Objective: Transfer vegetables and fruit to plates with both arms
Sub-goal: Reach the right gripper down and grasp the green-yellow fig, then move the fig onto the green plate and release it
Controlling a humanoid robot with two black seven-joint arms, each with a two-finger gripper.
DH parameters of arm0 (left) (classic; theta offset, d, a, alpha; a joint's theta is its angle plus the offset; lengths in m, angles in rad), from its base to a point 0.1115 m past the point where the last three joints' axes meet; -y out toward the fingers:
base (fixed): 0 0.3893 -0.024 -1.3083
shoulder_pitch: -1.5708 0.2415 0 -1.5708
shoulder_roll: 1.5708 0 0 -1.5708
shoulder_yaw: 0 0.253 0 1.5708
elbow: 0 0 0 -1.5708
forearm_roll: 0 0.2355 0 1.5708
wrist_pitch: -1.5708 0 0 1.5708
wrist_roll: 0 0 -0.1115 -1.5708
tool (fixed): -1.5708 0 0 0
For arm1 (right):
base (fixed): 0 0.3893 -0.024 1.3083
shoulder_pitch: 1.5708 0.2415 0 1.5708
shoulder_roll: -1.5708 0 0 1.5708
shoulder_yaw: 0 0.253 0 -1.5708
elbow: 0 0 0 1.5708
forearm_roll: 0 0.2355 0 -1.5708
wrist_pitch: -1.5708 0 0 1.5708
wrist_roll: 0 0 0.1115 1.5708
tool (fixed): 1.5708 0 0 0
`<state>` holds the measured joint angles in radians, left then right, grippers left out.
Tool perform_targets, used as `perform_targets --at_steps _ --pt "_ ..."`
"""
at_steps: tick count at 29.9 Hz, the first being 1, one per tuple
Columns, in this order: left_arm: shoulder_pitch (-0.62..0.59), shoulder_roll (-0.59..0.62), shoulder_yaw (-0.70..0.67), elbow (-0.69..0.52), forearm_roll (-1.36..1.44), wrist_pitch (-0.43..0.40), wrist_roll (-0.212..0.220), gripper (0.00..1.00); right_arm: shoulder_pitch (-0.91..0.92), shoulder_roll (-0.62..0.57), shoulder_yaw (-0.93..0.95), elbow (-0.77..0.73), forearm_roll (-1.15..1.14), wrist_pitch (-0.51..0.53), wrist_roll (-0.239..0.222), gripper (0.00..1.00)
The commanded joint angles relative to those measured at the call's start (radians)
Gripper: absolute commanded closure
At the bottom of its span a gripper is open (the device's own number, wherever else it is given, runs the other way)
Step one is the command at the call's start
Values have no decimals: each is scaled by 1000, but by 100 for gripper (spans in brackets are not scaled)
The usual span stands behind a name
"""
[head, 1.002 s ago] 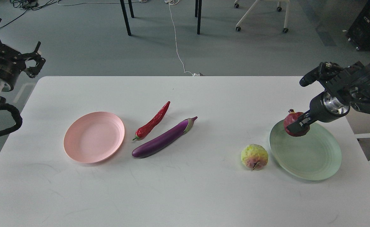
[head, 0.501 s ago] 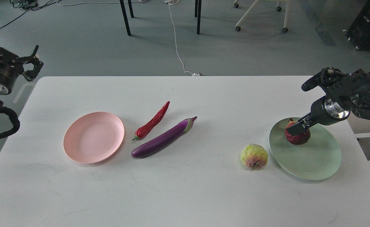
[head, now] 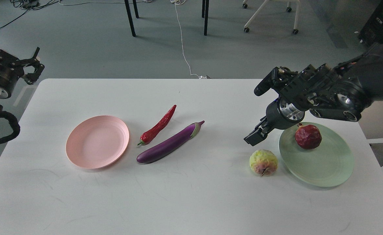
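Observation:
The dark red pomegranate [head: 308,136] rests free on the far part of the pale green plate [head: 322,166]. My right gripper [head: 254,137] hangs empty and open just left of the plate, above and behind the yellow-green bumpy fruit [head: 263,162], which lies on the table by the plate's left rim. The purple eggplant [head: 170,143] and the red chili [head: 158,126] lie side by side at mid-table, right of the empty pale pink plate [head: 97,141]. My left gripper [head: 31,67] is open and empty off the table's far left corner.
The white table [head: 191,202] ends short of the left gripper and just right of the green plate. Table legs, a chair and a white cable stand on the floor beyond the far edge.
My right gripper let go of the pomegranate on the green plate, then swung left off the plate to above the yellow-green fruit. The left arm barely moved.

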<state>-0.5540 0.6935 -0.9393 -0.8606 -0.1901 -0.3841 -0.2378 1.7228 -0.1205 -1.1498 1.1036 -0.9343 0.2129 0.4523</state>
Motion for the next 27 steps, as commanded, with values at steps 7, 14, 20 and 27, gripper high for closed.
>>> perform_targets --at_steps 7,14,20,27 --pt "-1 6 1 0 0 -1 0 2 -23 41 -19 10 2 -15 3 7" --pt "0 15 1 2 0 -3 0 2 -25 27 -79 51 -15 -14 5 8" --pt "3 15 1 0 0 -1 0 2 -48 27 -80 73 -14 -13 8 22" --pt "14 21 1 0 0 -1 -1 2 -8 9 -71 71 -14 -15 8 46"
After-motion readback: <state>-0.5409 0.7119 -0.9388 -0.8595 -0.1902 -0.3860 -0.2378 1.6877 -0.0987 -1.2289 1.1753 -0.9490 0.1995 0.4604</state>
